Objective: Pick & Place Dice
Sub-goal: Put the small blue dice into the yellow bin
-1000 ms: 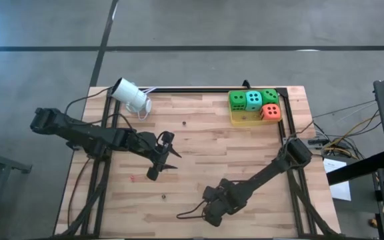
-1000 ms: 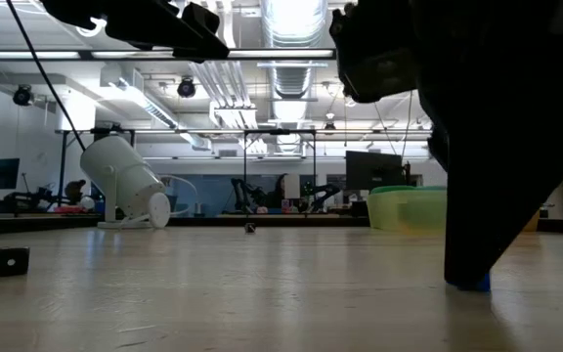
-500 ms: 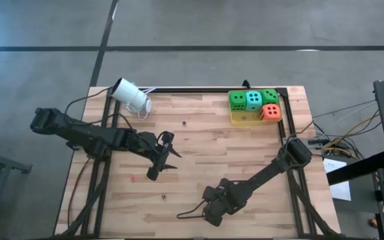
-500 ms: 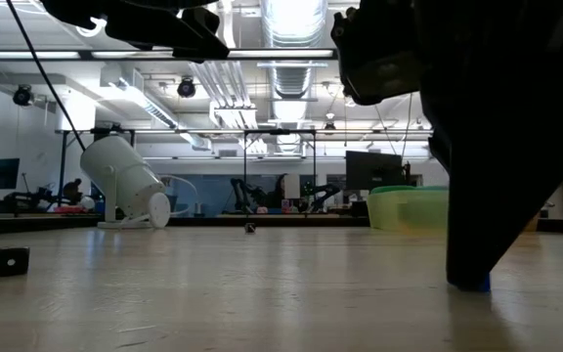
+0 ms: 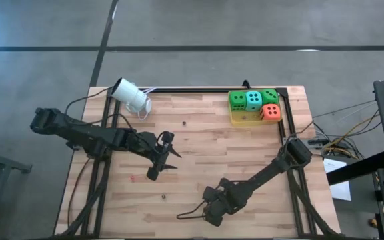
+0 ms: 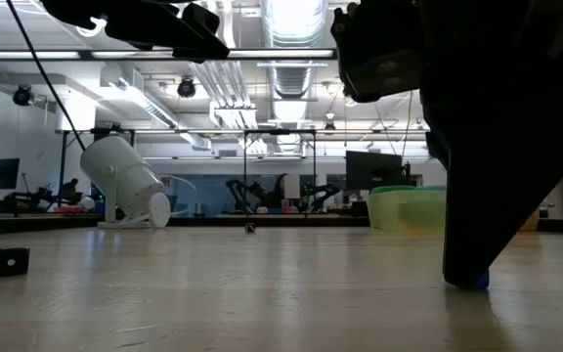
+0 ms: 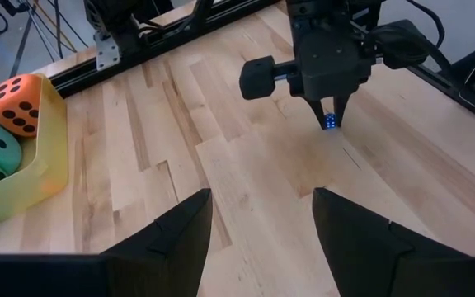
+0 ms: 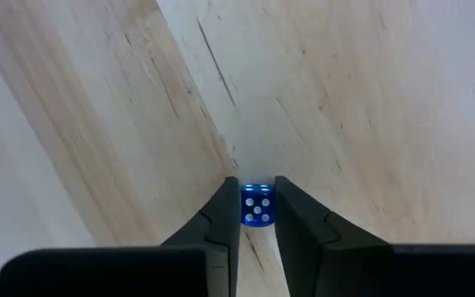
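Observation:
A small blue die (image 8: 257, 205) with white pips lies on the wooden table near its front edge, and my right gripper (image 8: 257, 216) is shut on it. The left wrist view shows the same die (image 7: 330, 122) under that gripper. Two green dice (image 5: 237, 100), a teal one (image 5: 253, 100) and an orange-red one (image 5: 271, 112) sit in a yellow tray (image 5: 242, 121) at the far right. My left gripper (image 7: 262, 239) hovers open over the table's left middle (image 5: 172, 160), holding nothing. My right gripper pinches the blue die by two opposite side faces (image 8: 244, 206) between its two fingertips (image 8: 228, 210). The fingers come from above, pointing steeply down. The die's five-pip face is up, and the low view shows its underside (image 6: 475, 282) at the table top.
A white cylindrical device (image 5: 131, 95) lies at the far left corner with its cable. A small black block (image 6: 11, 260) and a tiny dark piece (image 6: 250, 228) lie on the boards. A black rail (image 5: 192, 89) runs along the far edge.

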Controlling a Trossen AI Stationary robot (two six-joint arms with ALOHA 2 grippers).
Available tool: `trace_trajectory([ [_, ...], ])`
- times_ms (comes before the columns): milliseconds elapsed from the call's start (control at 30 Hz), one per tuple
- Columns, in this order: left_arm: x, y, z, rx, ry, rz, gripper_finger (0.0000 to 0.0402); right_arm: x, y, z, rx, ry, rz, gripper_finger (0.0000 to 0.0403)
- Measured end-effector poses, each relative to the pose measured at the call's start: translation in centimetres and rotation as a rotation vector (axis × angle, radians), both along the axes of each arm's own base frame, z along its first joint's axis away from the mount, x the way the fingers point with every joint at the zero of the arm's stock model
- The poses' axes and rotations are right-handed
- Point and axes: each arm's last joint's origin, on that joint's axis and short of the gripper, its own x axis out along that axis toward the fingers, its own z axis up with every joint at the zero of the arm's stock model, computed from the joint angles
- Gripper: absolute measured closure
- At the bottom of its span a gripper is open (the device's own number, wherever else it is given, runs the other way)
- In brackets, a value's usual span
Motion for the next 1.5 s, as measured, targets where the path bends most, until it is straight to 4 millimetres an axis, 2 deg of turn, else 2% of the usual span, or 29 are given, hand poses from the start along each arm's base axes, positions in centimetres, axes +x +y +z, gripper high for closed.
trace_trajectory([
  [167,0.0,0.0,0.0,0.001,0.0,0.0,0.0188,0.0,-0.1,0.2,-0.032,-0.024,-0.013,0.0354],
  [300,0.0,0.0,0.0,0.002,-0.001,-0.001,0.019,-0.1,-0.3,1.4,-0.049,-0.068,-0.021,0.0354],
  [500,0.0,0.0,0.0,0.002,-0.001,-0.001,0.0187,-0.9,-1.3,4.5,-0.107,-0.12,-0.041,0.0354],
  [700,0.0,0.0,0.0,0.009,-0.006,-0.006,0.019,-2.5,-3.5,8.4,-0.229,-0.164,-0.101,0.0354],
  [933,0.0,0.0,0.0,0.018,-0.008,-0.013,0.0188,-3.8,-8.0,11.9,-0.319,-0.17,-0.199,0.0354],
  [1133,0.0,0.0,0.0,0.016,-0.008,-0.007,0.019,-5.2,-12.9,13.4,-0.391,-0.145,-0.311,0.0354],
  [1500,0.1,0.3,0.1,0.04,-0.023,0.088,0.019,-10.1,-22.7,10.7,-0.437,-0.014,-0.608,0.0353],
])
